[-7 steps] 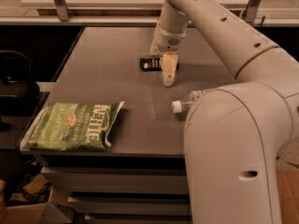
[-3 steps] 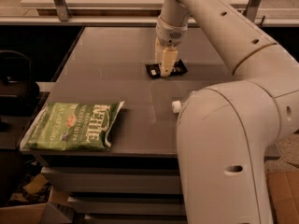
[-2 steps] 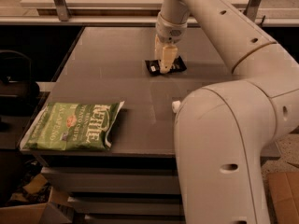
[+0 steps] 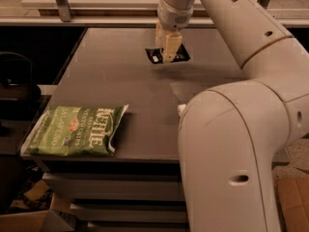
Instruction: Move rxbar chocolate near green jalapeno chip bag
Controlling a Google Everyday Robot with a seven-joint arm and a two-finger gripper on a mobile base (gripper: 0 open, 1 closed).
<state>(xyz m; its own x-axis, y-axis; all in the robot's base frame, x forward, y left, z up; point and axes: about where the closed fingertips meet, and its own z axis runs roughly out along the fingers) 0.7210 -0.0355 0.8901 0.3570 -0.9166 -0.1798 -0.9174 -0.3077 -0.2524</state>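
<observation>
In the camera view, the gripper (image 4: 167, 58) is at the far part of the grey table (image 4: 120, 76), pointing down from the white arm (image 4: 231, 28). Its cream fingers are narrow and pressed on the middle of the rxbar chocolate (image 4: 155, 57), so that the black wrapper shows on both sides of them, with the white lettering on the left end.

Compared with a little more than two seconds ago, the gripper is no longer open: at that time the bar lay on the table between the open fingers. One second ago the fingers were already on it. Now both the gripper and the bar stand higher in the picture than in those two moments. It seems the bar is lifted off the surface, but from this angle I cannot say it for sure.

The green jalapeno chip bag (image 4: 77, 131) lies flat at the near left corner of the table, in the same place as before, well apart from the bar. A small white object (image 4: 181, 109) shows at the edge of the big near arm segment, which hides the rest of it.
</observation>
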